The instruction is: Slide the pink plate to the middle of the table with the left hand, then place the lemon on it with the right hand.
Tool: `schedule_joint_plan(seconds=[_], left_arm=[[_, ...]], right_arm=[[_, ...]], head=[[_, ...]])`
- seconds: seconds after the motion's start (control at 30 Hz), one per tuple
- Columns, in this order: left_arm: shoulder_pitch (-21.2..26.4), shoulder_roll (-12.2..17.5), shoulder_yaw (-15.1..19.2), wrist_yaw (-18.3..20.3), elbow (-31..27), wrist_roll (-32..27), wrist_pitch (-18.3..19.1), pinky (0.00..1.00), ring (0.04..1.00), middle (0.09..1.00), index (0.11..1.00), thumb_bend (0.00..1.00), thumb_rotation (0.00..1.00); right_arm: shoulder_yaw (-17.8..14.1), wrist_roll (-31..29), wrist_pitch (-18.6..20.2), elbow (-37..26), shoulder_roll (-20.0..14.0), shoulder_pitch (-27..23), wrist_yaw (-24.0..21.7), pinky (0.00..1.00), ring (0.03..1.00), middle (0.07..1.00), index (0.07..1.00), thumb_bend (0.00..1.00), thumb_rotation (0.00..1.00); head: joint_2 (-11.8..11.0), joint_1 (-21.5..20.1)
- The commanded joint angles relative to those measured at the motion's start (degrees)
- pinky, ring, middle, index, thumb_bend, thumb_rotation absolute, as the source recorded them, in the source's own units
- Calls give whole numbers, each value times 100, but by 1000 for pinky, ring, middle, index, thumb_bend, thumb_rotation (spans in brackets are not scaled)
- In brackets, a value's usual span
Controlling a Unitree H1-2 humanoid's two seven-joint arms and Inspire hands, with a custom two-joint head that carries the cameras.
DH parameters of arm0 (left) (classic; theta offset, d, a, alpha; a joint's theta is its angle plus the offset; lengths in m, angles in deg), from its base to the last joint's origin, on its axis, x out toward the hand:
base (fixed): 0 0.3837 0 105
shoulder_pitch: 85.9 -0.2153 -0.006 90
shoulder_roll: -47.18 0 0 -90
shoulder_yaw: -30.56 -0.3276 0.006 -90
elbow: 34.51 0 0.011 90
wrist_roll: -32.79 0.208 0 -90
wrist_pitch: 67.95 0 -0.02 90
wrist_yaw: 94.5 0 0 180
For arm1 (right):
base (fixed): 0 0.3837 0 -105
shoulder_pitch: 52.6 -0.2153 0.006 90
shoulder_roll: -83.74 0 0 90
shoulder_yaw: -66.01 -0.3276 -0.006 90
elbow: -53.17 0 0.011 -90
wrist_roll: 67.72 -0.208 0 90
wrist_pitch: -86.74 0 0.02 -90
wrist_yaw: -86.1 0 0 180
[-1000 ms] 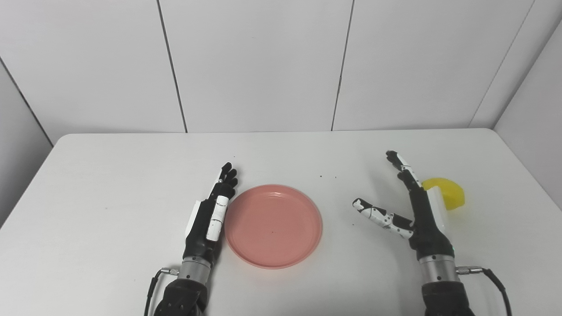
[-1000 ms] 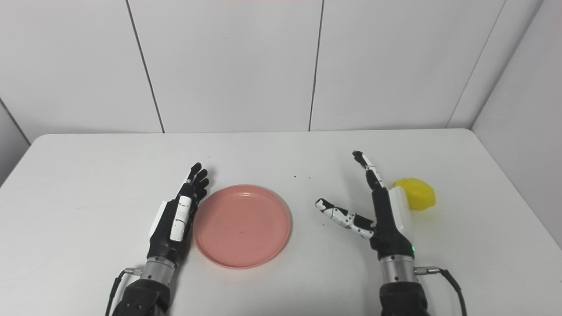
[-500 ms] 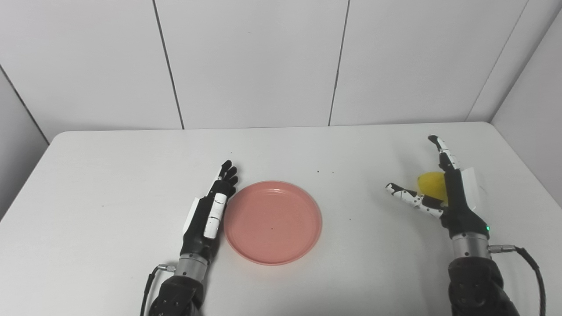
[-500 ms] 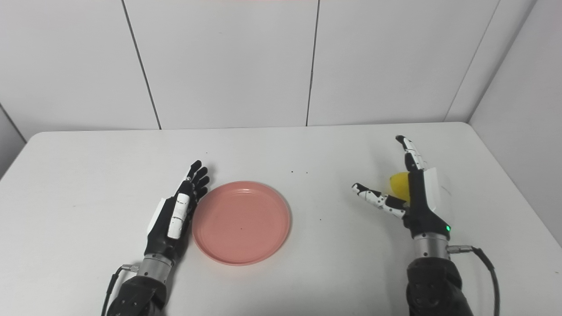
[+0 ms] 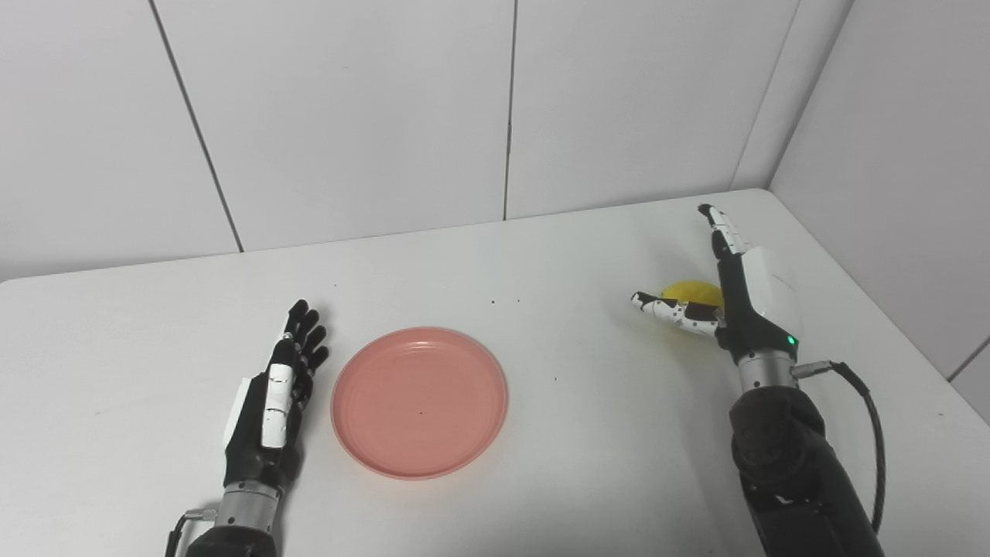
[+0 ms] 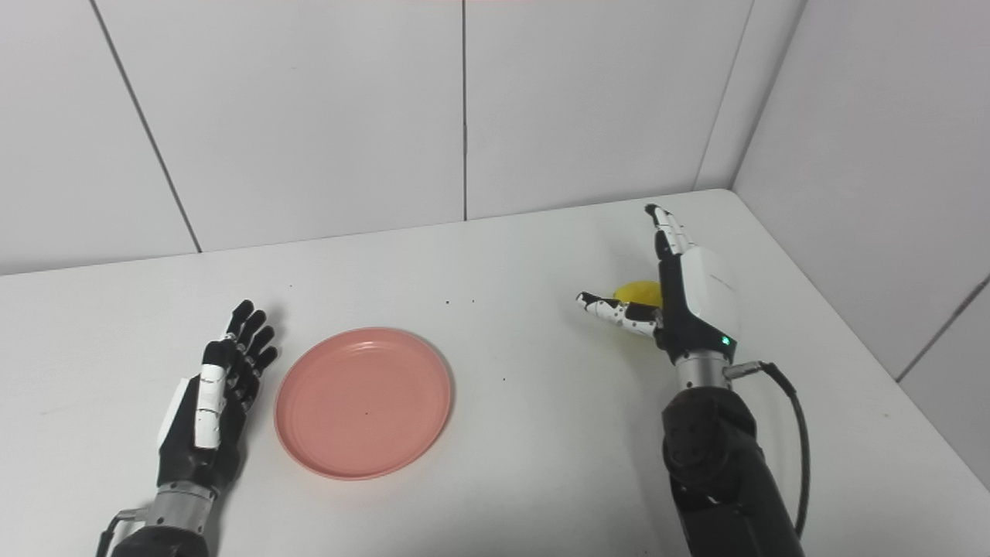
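Left eye view | lemon (image 5: 691, 292) between open right hand (image 5: 744, 294) fingers

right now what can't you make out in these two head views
- Lemon: mostly hidden behind the right hand in both views; only a yellow sliver shows.
- Contact between the right hand and the lemon: cannot tell; the open hand's back faces the cameras.
- Left hand: its palm side is turned away, and its forearm is cut off by the bottom edge.
- Dark specks on the table beyond the pink plate: too small to identify.

Black left hand (image 5: 267, 410) and right hand (image 5: 746, 298) bear white panels, silver wrists, black cables.
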Motion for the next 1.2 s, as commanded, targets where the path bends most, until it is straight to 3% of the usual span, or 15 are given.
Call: schedule_joint_plan(seconds=[0.0, 0.17, 0.37, 0.53, 0.93, 1.17], left_arm=[[-129, 134, 82, 100, 235, -114, -18, 990, 987, 995, 995, 673, 1000], [-119, 216, 107, 118, 245, -174, 15, 987, 981, 984, 981, 630, 1000], [-88, 232, 129, 128, 286, -263, 68, 998, 984, 986, 980, 628, 1000], [-95, 231, 133, 120, 238, -257, 76, 1000, 983, 986, 978, 642, 1000], [-99, 229, 133, 91, 187, -212, 82, 996, 975, 979, 973, 658, 1000], [-122, 228, 119, 92, 139, -195, 96, 993, 976, 980, 974, 660, 1000]], right_arm=[[55, 186, 133, -88, -205, -264, -17, 902, 939, 935, 927, 882, 364], [101, 314, 212, -58, -314, -327, -69, 961, 936, 925, 919, 889, 331], [38, 167, 481, -9, -492, -344, -373, 958, 940, 928, 923, 902, 328], [-21, -26, 741, 90, -541, -330, -551, 858, 936, 944, 933, 911, 333], [12, -222, 970, 437, -759, -370, -773, 854, 943, 945, 928, 902, 288], [11, -624, 832, 694, -769, -391, -728, 761, 886, 924, 903, 891, 194]], head=[[-16, -92], [19, -307], [36, -337], [52, -370], [61, -346], [68, -333]])
